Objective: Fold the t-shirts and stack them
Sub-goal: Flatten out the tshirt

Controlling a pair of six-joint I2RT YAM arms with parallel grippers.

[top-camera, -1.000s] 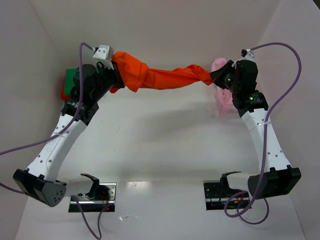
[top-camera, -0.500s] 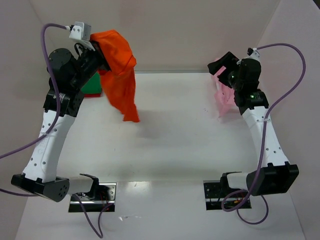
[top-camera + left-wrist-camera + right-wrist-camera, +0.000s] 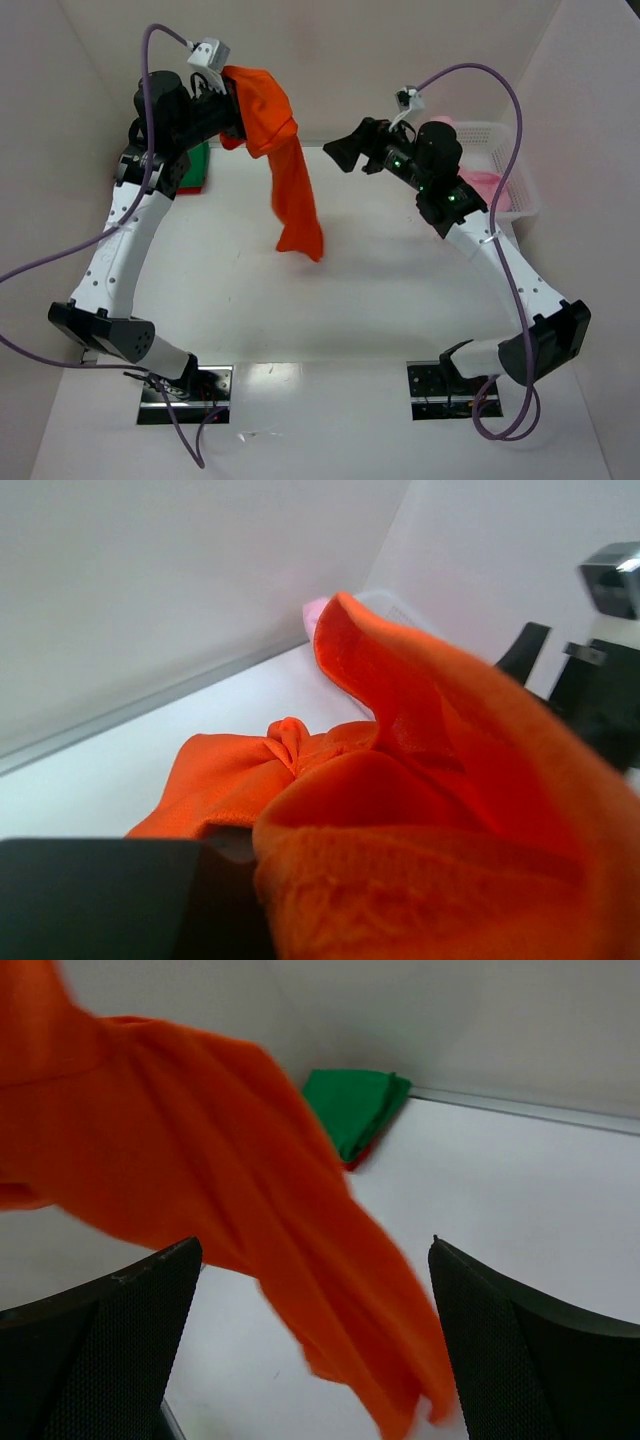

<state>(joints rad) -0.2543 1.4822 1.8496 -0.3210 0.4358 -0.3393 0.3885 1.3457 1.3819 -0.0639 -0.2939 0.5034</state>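
Orange t-shirt (image 3: pixel 288 180) dangles near the table's far edge, and we see the left gripper (image 3: pixel 232 115) clamped on its top. The right gripper (image 3: pixel 340 155) faces it, fingers wide apart, empty.

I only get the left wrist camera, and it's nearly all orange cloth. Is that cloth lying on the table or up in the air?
Observer: Up in the air: the orange t-shirt hangs down from the left pincer.
Operator: Does the other arm hold it too?
Observer: No, the right pincer is open, apart from the cloth.
Operator: Any more shirts?
Observer: A folded green t-shirt lies in the far left corner.
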